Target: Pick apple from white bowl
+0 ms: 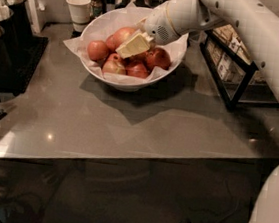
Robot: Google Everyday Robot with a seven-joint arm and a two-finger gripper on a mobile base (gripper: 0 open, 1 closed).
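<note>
Since the task calls for the apple (119, 36) out of the white bowl (132, 84), my pincer (133, 45) is set low inside that bowl, upper centre of frame, on or just over the fruit pile. The arm enters from upper right w/ the wrist angled down-left. I judge this lets the pincer clear the rim and meet the pile from above.

1. Pincer state: cannot tell. Its pale end reads as one wedge, w/ no gap or grip visible. The apple at the pincer is seen starting to lift.
2. Target loc.: the apple sits at the back of the pile, against the crinkled paper lining, touching or just beside the pincer on its upper-left side. It is pinkish-red w/ pale yellow streaks.
3. Neighbours: a red apple (97, 50) lies at the pile's left and a dark-red apple (158, 58) at its right, w/ two more in front. All are packed close, so side room looks scant.
4. Step in hand (est.): starting to lift the target. Pick not yet done.
5. Caution: glossy round skin may slip, and the paper may snag.

The bowl stands on the counter (142, 129). A paper cup (79, 8) is just beside it at upper left, and a black wire rack (234, 74) is near it at right. A straight-up lift seems the safest exit.
</note>
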